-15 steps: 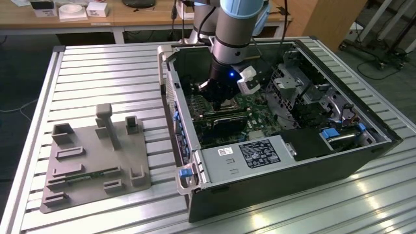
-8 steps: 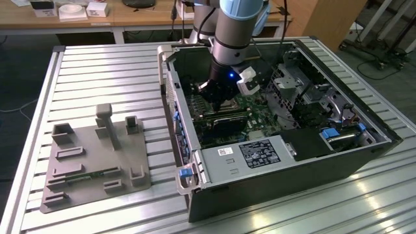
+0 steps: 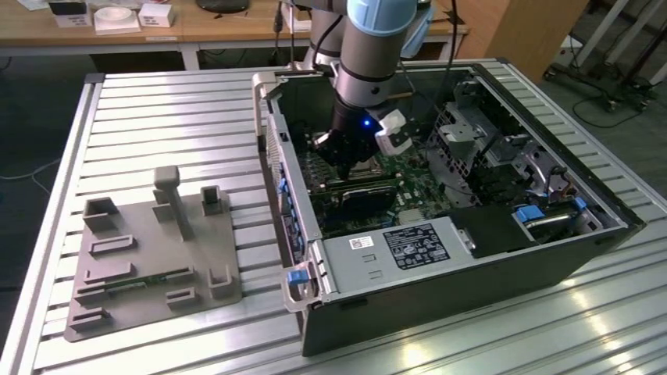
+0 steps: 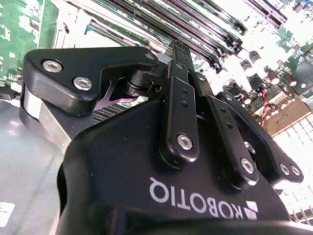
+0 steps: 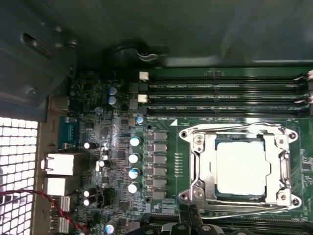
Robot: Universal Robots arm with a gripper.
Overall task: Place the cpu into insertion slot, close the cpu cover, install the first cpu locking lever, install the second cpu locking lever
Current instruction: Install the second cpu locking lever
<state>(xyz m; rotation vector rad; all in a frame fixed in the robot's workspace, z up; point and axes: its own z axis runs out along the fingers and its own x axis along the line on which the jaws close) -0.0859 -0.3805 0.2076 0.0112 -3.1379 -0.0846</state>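
Exterior view, case: I see an open computer case [image 3: 438, 312] lying on the ribbed metal desk [image 3: 167, 117], its motherboard [image 3: 422, 187] facing up inside it.
Exterior view, case contents: a labelled grey box [image 3: 401, 246] sits at the near end of the case, with one blue tab [image 3: 529, 212] beside a dark block toward the exterior view's right.
Exterior view, arm: the arm [image 3: 376, 47] reaches down into the case, and the gripper [image 3: 349, 160] hangs just over the board near the silvery socket area.
Exterior view, desk: one grey fixture plate [image 3: 146, 258] with upright posts lies on the exterior view's left, well apart from the case.

Second wrist view, fingers: the black fingers [image 4: 182, 78] look drawn together with nothing between them, over the board.
Second wrist view, memory slots: long narrow memory slots [image 4: 195, 19] run beyond the fingertips.

First wrist view, insertion slot: the insertion slot [image 5: 195, 161] sits on green board, just beside the memory slots.
First wrist view, cpu: one cpu [image 5: 242, 166] lies flat inside the slot, silver top up.
First wrist view, cpu cover: the cpu cover [image 5: 239, 135] lies down around the cpu, framing it.
First wrist view, levers: two thin wire levers [image 5: 234, 126] lie along opposite edges of the cover; I cannot tell whether they are latched.
First wrist view, memory slots count: I count more than four.
First wrist view, capacitors: a column of four silver capacitors [image 5: 134, 165] stands beside the socket.
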